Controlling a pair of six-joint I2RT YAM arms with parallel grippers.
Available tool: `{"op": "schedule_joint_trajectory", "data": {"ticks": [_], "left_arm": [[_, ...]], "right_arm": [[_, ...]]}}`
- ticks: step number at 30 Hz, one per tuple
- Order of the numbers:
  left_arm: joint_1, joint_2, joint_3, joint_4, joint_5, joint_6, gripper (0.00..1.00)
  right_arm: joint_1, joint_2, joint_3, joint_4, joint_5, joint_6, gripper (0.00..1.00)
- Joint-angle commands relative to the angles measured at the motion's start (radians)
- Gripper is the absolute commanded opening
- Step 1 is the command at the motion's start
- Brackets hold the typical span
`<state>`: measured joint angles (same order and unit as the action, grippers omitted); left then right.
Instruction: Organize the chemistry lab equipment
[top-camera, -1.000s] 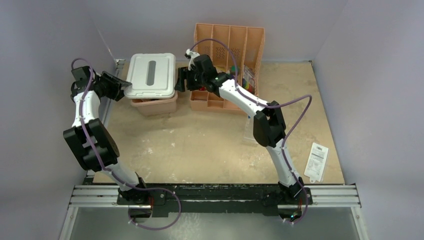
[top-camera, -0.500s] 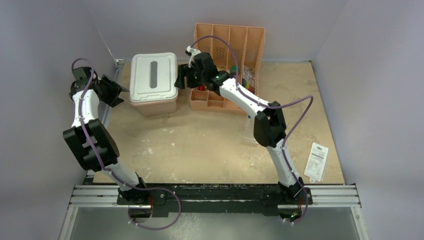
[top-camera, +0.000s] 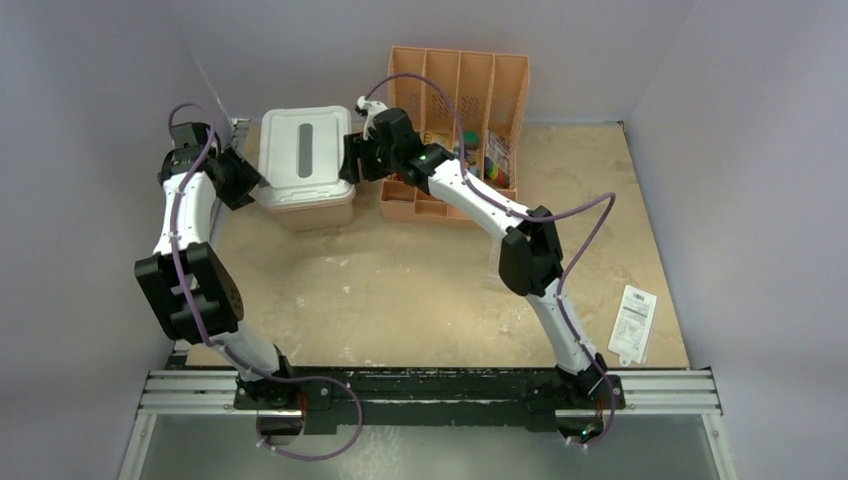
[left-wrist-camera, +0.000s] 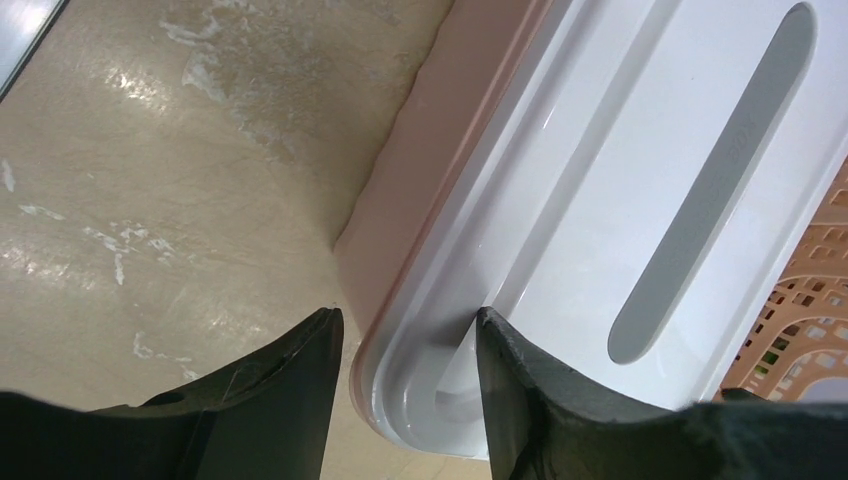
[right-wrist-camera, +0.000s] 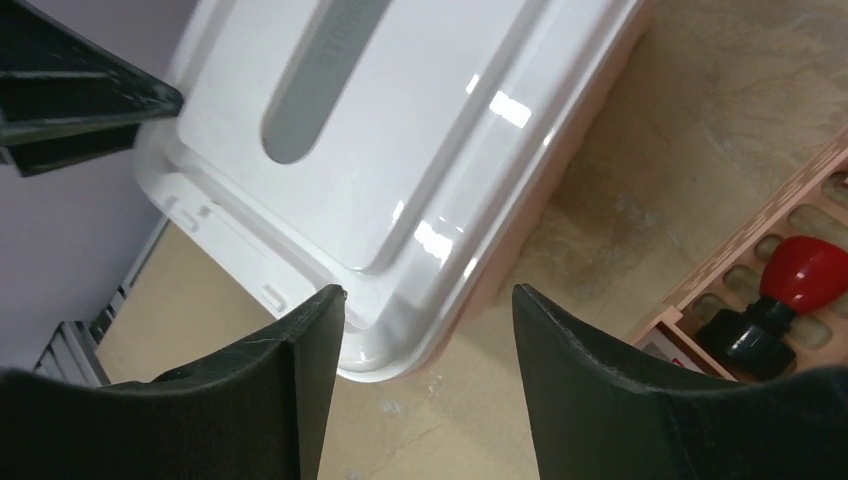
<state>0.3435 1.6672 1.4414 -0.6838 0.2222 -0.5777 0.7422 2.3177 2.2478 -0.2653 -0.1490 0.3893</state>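
Both bent inward, left hand (left-wrist-camera: 405, 330) and right hand (right-wrist-camera: 430, 300) straddle lid (top-camera: 305, 150).

The rectangular white plastic lid (left-wrist-camera: 620, 150) was smooth and glossy, throwing bright highlights. The pink plastic bin (left-wrist-camera: 430, 170) beneath it looked satin. The beige tabletop (left-wrist-camera: 150, 200) was mottled, scuffed and faintly shiny. The right gripper (right-wrist-camera: 428, 290) had matt black, finely grained fingers (right-wrist-camera: 250, 400).

No text can be read with certainty. The grey strip (left-wrist-camera: 710, 190) set into the white lid (left-wrist-camera: 590, 150) carries raised lettering, visible in both wrist views but too faint to make out. The packet (top-camera: 633, 322) at the right edge of the worktop (top-camera: 420, 290) bears printed lines, too small to read.
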Motion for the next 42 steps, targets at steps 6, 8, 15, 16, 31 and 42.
{"op": "schedule_joint_trajectory", "data": {"ticks": [6, 8, 15, 16, 31, 42], "left_arm": [[-0.007, -0.074, -0.048, -0.058, -0.124, 0.043, 0.42], [-0.007, -0.078, -0.058, -0.061, -0.125, 0.047, 0.41], [-0.007, -0.048, -0.060, -0.057, -0.094, 0.045, 0.42], [-0.009, -0.045, -0.066, -0.053, -0.102, 0.045, 0.43], [-0.078, 0.035, 0.098, -0.114, -0.343, 0.110, 0.45], [-0.124, 0.009, 0.256, -0.156, -0.410, 0.134, 0.53]], "right_arm": [[0.021, 0.028, 0.015, -0.063, 0.009, -0.028, 0.58], [0.025, 0.024, 0.002, -0.071, 0.017, -0.027, 0.56], [0.031, -0.051, -0.148, -0.024, 0.075, 0.054, 0.51], [0.030, -0.056, -0.157, -0.030, 0.093, 0.077, 0.51], [0.031, -0.120, -0.083, -0.063, 0.108, 0.091, 0.68], [0.029, -0.275, -0.110, -0.069, 0.122, 0.007, 0.73]]}}
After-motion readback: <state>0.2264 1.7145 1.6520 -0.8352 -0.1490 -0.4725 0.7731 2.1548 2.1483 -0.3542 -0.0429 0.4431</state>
